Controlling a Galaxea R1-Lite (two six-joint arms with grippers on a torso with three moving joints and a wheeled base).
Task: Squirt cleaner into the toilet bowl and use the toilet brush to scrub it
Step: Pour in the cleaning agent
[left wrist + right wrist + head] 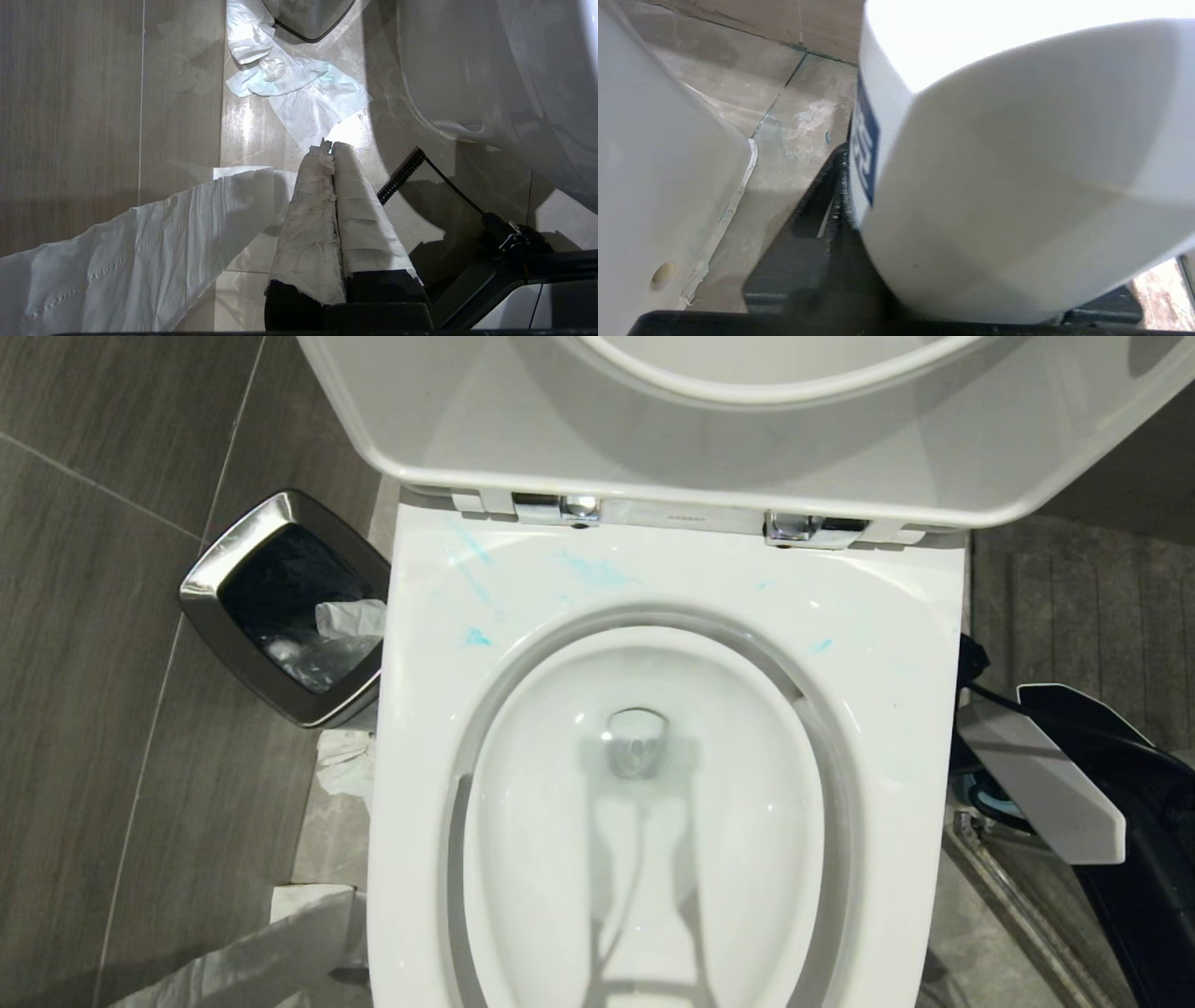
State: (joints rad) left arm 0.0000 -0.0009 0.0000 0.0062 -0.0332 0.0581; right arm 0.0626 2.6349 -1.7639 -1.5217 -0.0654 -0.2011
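The white toilet bowl [896, 728] stands open below me, its seat and lid [709, 439] raised. Pale blue cleaner [597, 571] is smeared across the back of the rim. In the right wrist view a white bottle [1017, 163] with a blue label fills the gap of my right gripper [952, 196], pressed against one black finger [817, 219], low beside the toilet's outer wall [654, 163]. That arm's white link [1036, 775] and black parts show in the head view. My left gripper [331, 145] hangs shut, paper-wrapped, above the floor. The toilet brush is out of view.
A chrome-rimmed black bin [289, 607] with crumpled paper stands against the toilet's left side. Loose tissue [299, 88] and a long paper strip [140, 252] lie on the tiled floor. A black cable [402, 175] runs near the left gripper.
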